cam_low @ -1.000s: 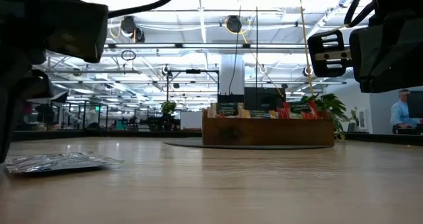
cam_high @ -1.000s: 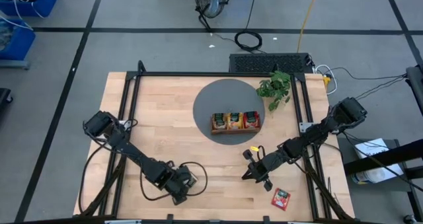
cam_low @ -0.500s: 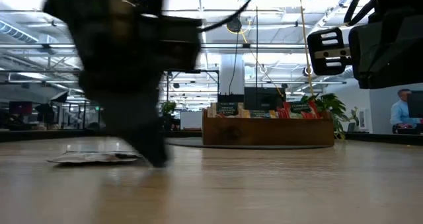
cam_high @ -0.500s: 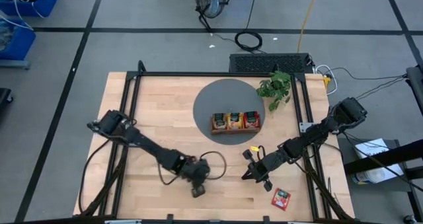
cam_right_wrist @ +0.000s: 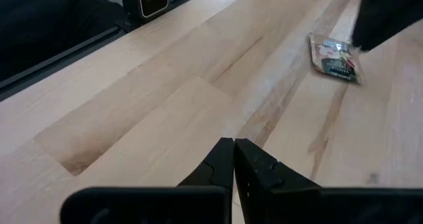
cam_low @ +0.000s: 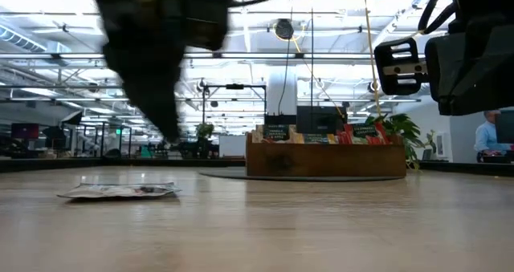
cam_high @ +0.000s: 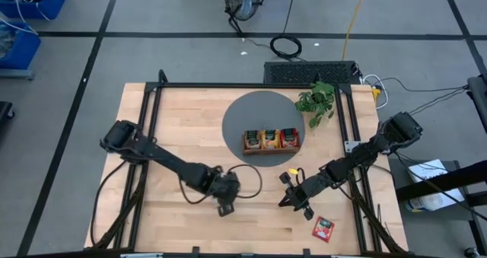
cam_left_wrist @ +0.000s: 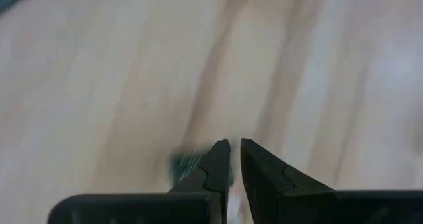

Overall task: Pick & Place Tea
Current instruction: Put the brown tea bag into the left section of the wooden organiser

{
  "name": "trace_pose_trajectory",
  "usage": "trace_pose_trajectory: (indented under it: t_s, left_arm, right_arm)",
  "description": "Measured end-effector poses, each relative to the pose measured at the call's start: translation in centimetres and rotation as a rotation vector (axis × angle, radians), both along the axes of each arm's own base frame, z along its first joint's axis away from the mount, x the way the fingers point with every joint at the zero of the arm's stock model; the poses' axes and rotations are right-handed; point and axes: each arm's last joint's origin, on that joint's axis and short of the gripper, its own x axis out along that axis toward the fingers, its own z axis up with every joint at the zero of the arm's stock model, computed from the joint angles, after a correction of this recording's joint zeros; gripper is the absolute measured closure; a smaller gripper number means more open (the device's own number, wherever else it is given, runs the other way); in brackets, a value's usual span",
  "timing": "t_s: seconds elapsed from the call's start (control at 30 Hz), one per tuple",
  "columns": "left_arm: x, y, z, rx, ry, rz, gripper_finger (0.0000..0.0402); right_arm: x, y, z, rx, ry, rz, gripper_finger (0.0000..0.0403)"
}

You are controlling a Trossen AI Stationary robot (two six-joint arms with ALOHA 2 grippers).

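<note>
One tea sachet point(cam_low: 120, 192), pale with a green and red label, lies flat on the wood; the right wrist view shows the sachet point(cam_right_wrist: 336, 57) too. My left gripper point(cam_low: 169, 131) hangs just above it, fingers pointing down and slightly open, touching nothing; a green corner point(cam_left_wrist: 188, 163) peeks past one finger. From above, the left gripper point(cam_high: 225, 209) hides this sachet. A red sachet point(cam_high: 323, 227) lies near the table's near right corner. My right gripper point(cam_high: 283, 202) hovers left of it, shut point(cam_right_wrist: 233, 145) and empty. More sachets stand in the wooden tray point(cam_high: 270, 141).
The tray sits on a round grey mat point(cam_high: 259, 125) at the table's far middle, with a leafy plant point(cam_high: 316, 100) to its right. A black frame point(cam_high: 152, 121) runs along the table's sides. Bare wood lies between the two grippers.
My left gripper swung from the near left toward the table's middle, dropped to the wood beside the pale sachet, then rose off it and drew slightly toward the far edge. The sachet slid a little to the right and lies flat. The right arm kept still.
</note>
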Motion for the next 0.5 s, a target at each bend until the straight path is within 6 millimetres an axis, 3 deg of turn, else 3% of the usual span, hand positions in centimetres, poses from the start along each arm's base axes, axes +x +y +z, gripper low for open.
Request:
trace_pose_trajectory:
  t_s: [0.1, 0.2, 0.33, 0.5]
  left_arm:
    - [-1.7, -0.4, 0.4, 0.065, 0.100, 0.082, 0.0360]
    - [-3.3, -0.3, -0.3, 0.168, 0.230, 0.155, 0.0360]
    - [-4.2, 0.2, -1.2, 0.224, 0.346, 0.261, 0.0360]
    - [-4.6, -0.1, -2.3, 0.176, 0.400, 0.247, 0.0360]
  right_arm:
    - [0.0, 0.0, 0.0, 0.000, 0.000, 0.000, 0.0399]
    - [0.0, 0.0, 0.0, 0.004, 0.000, -0.001, 0.0398]
    - [0.0, 0.0, 0.0, 0.006, -0.003, -0.002, 0.0399]
    - [0.0, 0.0, 0.1, 0.007, -0.009, -0.002, 0.0399]
